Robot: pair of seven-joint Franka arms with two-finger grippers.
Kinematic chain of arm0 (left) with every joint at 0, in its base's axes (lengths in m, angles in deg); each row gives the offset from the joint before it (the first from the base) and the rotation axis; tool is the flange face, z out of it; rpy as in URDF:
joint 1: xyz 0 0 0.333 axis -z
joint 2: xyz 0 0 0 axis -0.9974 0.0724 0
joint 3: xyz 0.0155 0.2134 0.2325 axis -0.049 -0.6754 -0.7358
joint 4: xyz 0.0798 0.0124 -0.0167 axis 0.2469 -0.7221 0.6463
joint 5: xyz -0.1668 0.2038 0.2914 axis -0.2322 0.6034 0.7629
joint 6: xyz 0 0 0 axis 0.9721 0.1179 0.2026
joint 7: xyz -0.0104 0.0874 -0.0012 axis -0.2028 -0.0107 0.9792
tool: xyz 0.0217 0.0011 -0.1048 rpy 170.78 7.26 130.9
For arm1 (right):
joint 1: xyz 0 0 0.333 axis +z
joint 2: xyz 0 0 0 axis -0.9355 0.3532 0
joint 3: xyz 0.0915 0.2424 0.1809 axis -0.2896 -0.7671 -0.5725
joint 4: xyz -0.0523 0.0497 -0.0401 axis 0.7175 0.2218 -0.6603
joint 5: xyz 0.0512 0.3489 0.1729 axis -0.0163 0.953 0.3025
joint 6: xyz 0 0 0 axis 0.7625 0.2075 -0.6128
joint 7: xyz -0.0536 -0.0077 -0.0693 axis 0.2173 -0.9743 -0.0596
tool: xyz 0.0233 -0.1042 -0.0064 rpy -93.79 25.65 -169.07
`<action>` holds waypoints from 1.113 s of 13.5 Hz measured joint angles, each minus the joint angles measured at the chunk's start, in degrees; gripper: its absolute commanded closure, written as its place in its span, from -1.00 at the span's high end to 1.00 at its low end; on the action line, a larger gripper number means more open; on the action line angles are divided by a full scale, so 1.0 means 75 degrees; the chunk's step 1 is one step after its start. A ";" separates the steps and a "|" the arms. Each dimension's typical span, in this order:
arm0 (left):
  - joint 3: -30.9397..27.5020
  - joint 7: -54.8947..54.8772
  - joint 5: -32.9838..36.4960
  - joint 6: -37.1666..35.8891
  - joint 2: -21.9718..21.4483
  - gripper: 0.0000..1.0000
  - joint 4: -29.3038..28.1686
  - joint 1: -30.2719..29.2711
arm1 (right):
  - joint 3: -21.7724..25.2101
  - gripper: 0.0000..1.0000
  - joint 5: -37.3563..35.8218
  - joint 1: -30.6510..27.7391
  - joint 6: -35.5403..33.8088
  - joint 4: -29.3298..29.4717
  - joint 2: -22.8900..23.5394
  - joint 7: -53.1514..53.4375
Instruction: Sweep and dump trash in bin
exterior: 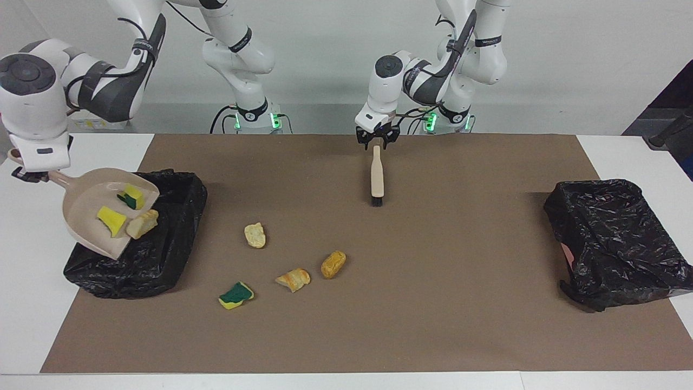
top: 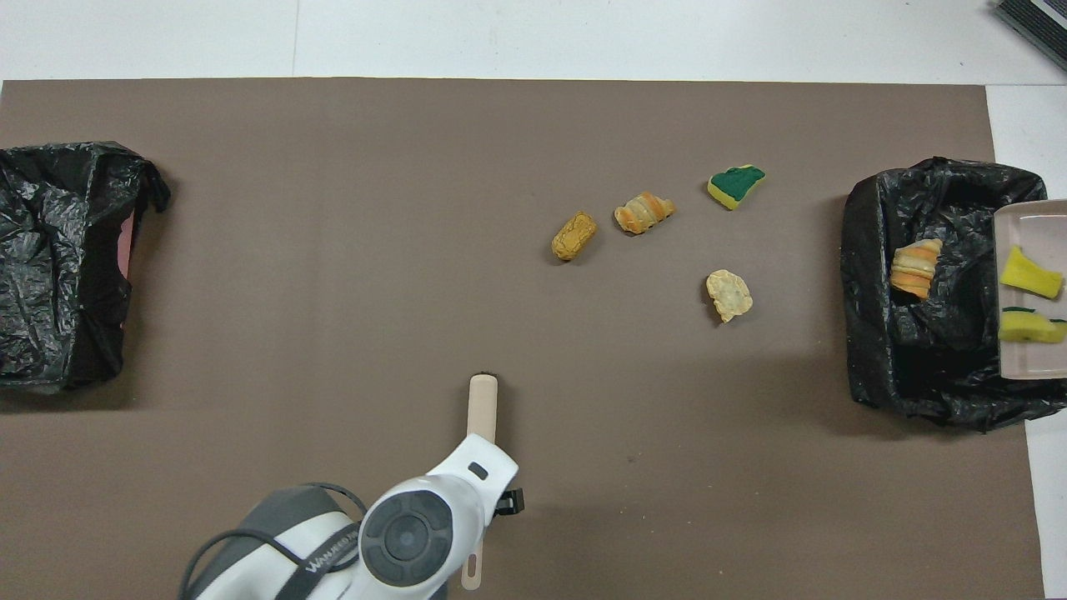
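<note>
The right gripper [exterior: 33,174] grips the handle of the beige dustpan [exterior: 89,216], tipped over the black-lined bin [exterior: 162,254] at the right arm's end. Two yellow-green sponge scraps [exterior: 111,219] slide down the dustpan and a tan bread chunk [exterior: 143,223] has slid off it; four more scraps [exterior: 292,279] lie beside the bin. The left gripper [exterior: 377,143] stands open above the brush [exterior: 377,176].

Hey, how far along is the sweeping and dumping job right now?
Done: one load is swept up. In hand: the right hand tips the beige plastic dustpan over the black-lined bin; a tan bread chunk has slid off, two yellow-green sponge pieces lie in the pan. To do: four scraps on the brown mat; the left hand is open over the beige brush.
</note>
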 measured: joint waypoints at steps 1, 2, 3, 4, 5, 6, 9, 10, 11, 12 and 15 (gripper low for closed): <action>-0.0031 -0.0066 0.0071 -0.0010 -0.0008 1.00 0.0162 -0.0422 | -0.0001 -1.00 -0.0370 0.0134 -0.0012 0.0000 -0.0002 0.0002; -0.0051 -0.0177 0.0252 -0.0041 -0.0015 1.00 0.0338 -0.0855 | -0.0004 -1.00 -0.0780 0.0290 -0.0016 0.0000 -0.0004 0.0003; -0.0069 -0.0367 0.0452 -0.0113 -0.0023 1.00 0.0520 -0.1302 | -0.0006 -1.00 -0.1153 0.0485 -0.0030 0.0000 -0.0006 0.0006; -0.0084 -0.0699 0.0547 -0.0253 -0.0042 1.00 0.0688 -0.1718 | -0.0008 -1.00 -0.1448 0.0666 -0.0061 0.0001 -0.0008 0.0016; -0.0094 -0.1188 0.0579 -0.0485 -0.0076 1.00 0.0850 -0.2136 | -0.0008 -1.00 -0.1699 0.0825 -0.0088 0.0001 -0.0010 0.0021; -0.0103 -0.1741 0.0586 -0.0818 -0.0114 1.00 0.1026 -0.2546 | -0.0009 -1.00 -0.1869 0.0933 -0.0112 0.0001 -0.0015 0.0022; -0.0129 -0.3511 0.0635 -0.1752 -0.0203 1.00 0.1546 -0.3787 | -0.0009 -1.00 -0.2157 0.1061 -0.0120 0.0002 -0.0039 0.0023; -0.0136 -0.4037 0.0685 -0.1836 -0.0213 1.00 0.1613 -0.4148 | -0.0008 -1.00 -0.2187 0.1084 -0.0138 0.0002 -0.0052 0.0023; -0.0139 -0.4495 0.0724 -0.1869 -0.0214 1.00 0.1664 -0.4479 | -0.0009 -1.00 -0.2193 0.1117 -0.0179 0.0003 -0.0066 0.0022; -0.0142 -0.4858 0.0789 -0.1958 -0.0214 1.00 0.1742 -0.4775 | -0.0019 -1.00 -0.2193 0.1153 -0.0196 0.0020 -0.0083 0.0024; -0.0141 -0.5690 0.1029 -0.2976 -0.0224 1.00 0.2533 -0.5368 | -0.0069 -1.00 -0.1636 0.1198 -0.0206 0.0225 -0.0147 0.0025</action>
